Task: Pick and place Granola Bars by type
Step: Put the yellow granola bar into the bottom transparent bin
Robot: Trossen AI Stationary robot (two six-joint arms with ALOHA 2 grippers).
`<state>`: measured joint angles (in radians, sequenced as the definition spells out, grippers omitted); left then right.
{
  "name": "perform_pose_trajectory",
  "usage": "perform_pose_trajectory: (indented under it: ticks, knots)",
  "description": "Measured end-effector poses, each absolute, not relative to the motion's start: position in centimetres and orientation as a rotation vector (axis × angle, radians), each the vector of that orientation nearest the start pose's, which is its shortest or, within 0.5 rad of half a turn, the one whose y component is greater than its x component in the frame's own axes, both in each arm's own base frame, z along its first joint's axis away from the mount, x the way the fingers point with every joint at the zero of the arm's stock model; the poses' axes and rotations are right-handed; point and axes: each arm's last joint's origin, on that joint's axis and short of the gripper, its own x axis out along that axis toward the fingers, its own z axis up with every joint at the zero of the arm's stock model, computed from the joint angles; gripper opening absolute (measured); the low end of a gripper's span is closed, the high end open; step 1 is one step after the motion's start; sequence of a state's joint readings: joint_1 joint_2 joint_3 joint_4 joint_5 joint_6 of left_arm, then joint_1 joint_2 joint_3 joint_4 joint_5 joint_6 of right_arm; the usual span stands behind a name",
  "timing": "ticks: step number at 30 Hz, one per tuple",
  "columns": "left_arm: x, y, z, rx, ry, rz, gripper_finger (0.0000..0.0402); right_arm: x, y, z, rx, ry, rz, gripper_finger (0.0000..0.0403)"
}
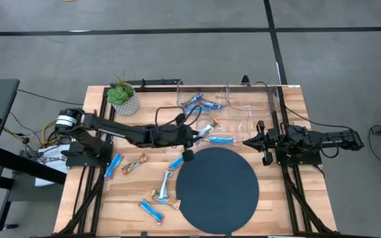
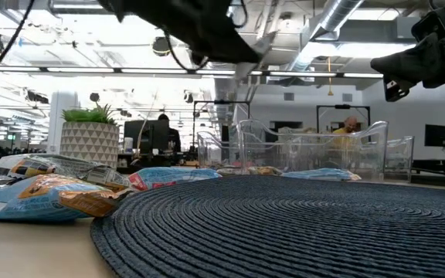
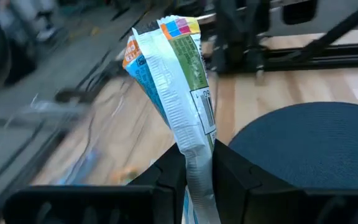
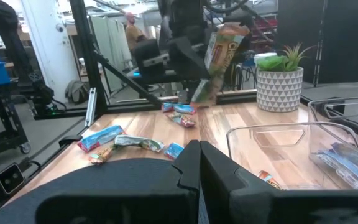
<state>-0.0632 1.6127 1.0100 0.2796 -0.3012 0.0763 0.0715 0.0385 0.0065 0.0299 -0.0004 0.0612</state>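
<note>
- From above we see the whole wooden bench (image 1: 98,211), with a round dark mat (image 1: 217,192) at its front centre and clear bins (image 1: 243,109) along the back edge.
- The left arm reaches across the middle of the bench; its left gripper (image 1: 200,134) hangs above the bench between the mat and the bins, jaws clamped on a held bar (image 3: 179,93).
- Only the left wrist view shows that bar close up: a crimped white seam with barcode, green and blue panels, orange at the top, standing upright out of the jaws.
- The right wrist view shows the same bar's other side, brownish-gold, hanging above the bench.
- The right gripper (image 1: 251,141) waits at the mat's right edge, just in front of the bins, jaws together.
- A potted plant (image 1: 122,98) stands at the back left.
- Loose bars (image 1: 144,192), mostly light blue and some brown-gold, lie scattered left of the mat; a few blue ones (image 1: 196,102) lie in the left bin.
</note>
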Motion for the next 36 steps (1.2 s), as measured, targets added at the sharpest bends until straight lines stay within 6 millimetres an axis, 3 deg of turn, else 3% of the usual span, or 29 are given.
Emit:
perform_pose_trajectory:
  ticks: [4, 14, 23, 28, 36]
  knots:
    - [37.3, 0.0, 24.4, 0.228, 0.303, 0.198, 0.0056, 9.9, 0.7, 16.6, 0.061, 0.005, 0.072, 0.0000]
    - [41.1, 2.7, 24.3, 0.392, 0.433, 0.187, 0.0056, 9.9, 0.7, 16.6, 0.061, 0.005, 0.072, 0.0000]
    - [43.7, 4.3, 22.0, 0.472, 0.542, 0.178, 0.0056, 9.9, 0.7, 16.6, 0.061, 0.004, 0.072, 0.0000]
    - [43.9, 5.0, 21.0, 0.476, 0.602, 0.201, 0.0059, 9.9, 0.7, 16.6, 0.061, 0.005, 0.072, 0.0000]
    - [43.7, 5.2, 20.7, 0.431, 0.637, 0.212, 0.0137, 9.9, 0.7, 16.6, 0.061, 0.005, 0.072, 0.0000]
